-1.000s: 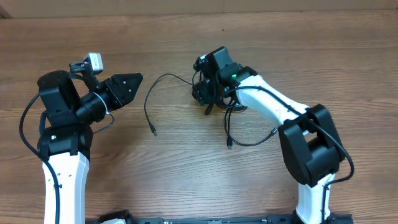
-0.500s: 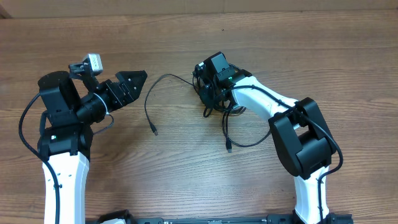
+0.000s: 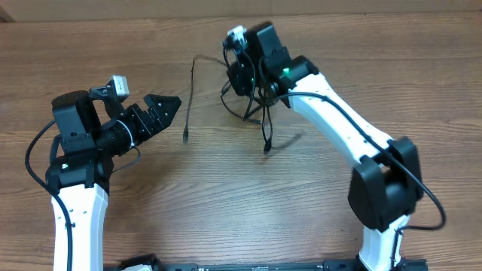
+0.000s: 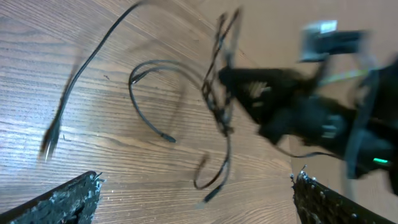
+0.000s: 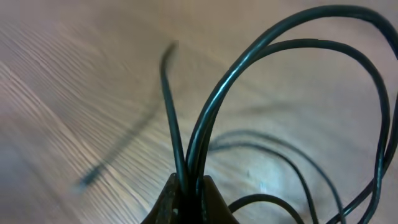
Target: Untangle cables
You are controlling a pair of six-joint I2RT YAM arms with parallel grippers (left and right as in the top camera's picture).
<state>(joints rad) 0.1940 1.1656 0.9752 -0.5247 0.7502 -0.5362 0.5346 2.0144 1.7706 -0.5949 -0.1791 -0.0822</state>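
Right gripper (image 5: 186,194) pinches the cables (image 4: 222,106), apparently lifted.

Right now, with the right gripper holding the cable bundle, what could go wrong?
1. The right gripper is shut on several strands of the cables at once, so pulling may tighten the tangle instead of freeing one cord.
2. The left gripper is open and holds nothing. With no anchor, the whole bundle probably just follows the right arm.
3. The long loose strand hangs close to the left gripper and could snag on it.
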